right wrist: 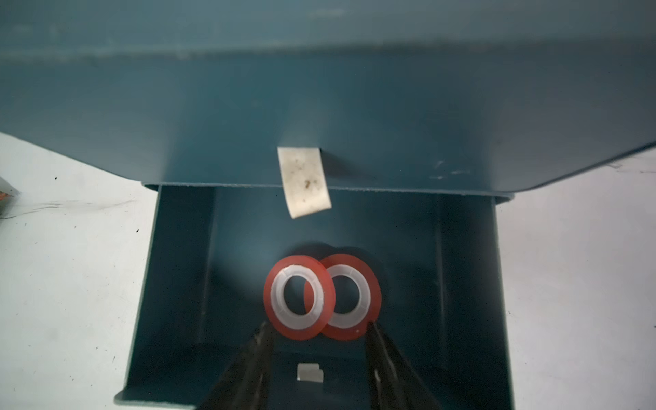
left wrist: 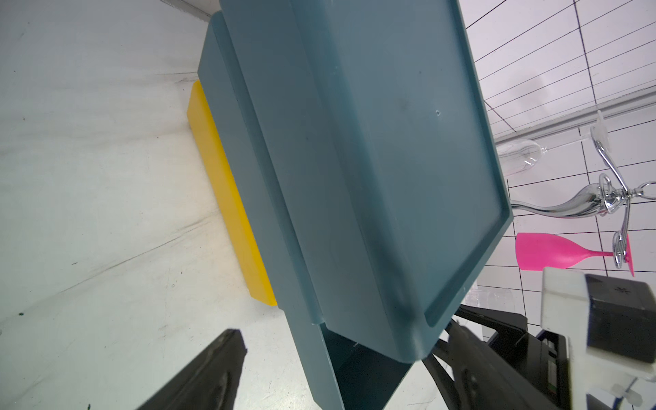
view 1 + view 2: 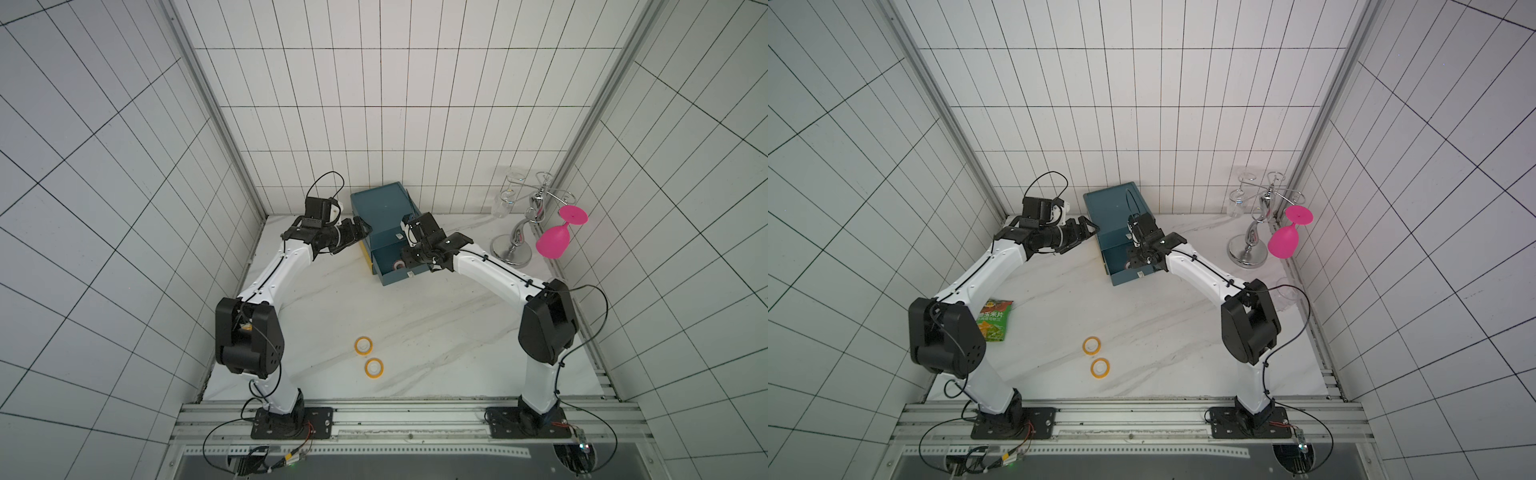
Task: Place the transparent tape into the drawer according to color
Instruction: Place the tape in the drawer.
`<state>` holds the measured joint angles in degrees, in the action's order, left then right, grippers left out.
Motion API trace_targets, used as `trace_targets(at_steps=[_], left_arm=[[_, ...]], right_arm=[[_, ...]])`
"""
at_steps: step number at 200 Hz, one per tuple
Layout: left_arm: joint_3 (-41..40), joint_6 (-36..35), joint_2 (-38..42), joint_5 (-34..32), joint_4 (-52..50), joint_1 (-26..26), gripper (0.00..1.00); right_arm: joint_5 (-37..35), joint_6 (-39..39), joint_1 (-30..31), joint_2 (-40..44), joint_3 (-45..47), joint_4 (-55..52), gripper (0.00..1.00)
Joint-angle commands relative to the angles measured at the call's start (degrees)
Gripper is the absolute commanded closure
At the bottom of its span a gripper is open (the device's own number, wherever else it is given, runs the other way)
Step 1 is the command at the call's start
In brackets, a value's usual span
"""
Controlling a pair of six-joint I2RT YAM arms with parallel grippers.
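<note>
Since one red tape roll (image 1: 300, 333) lies overlapping second red roll (image 1: 374, 294) on floor of open drawer (image 1: 177, 284), red step looks nearly done. Right gripper (image 1: 317, 328) hangs over them, jaws parted, fingers flanking pair, apparently gripping nothing. Left gripper (image 3: 356, 233) spread wide, empty, just beside cabinet (image 3: 382, 208). Two yellow tape rolls (image 3: 363, 345) lie on table (image 3: 436, 332), well apart from cabinet. Purple rolls not visible. Next, likely: lift right arm clear without dragging rolls, shut drawer, open another for yellow.

Drawer (image 3: 382, 208): dark teal-blue, and there's a yellow side strip.
Red tape rolls (image 1: 284, 326) at the right fingers (image 1: 248, 365): red rims, white cores.
Orange-yellow tape rolls (image 3: 363, 345), well away: pale centres.
Counter (image 3: 415, 316): white marble, grey veins.
</note>
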<state>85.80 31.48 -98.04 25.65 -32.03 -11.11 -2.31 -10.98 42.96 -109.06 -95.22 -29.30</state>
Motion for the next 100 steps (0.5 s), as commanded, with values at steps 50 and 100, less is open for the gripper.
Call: trace_targets(at_steps=[50,100], left_arm=[[7.24,-1.79,-5.02,-5.26,-1.28,-2.30,0.12],[9.35,-2.09,-8.07,-6.88,-2.20,-2.78,0.30]], right_arm=[[6.07,-4.14,-0.42,15.03,16.91,9.07,0.24],[10.38,-6.72,-0.85,19.74,28.58,16.89,0.14]])
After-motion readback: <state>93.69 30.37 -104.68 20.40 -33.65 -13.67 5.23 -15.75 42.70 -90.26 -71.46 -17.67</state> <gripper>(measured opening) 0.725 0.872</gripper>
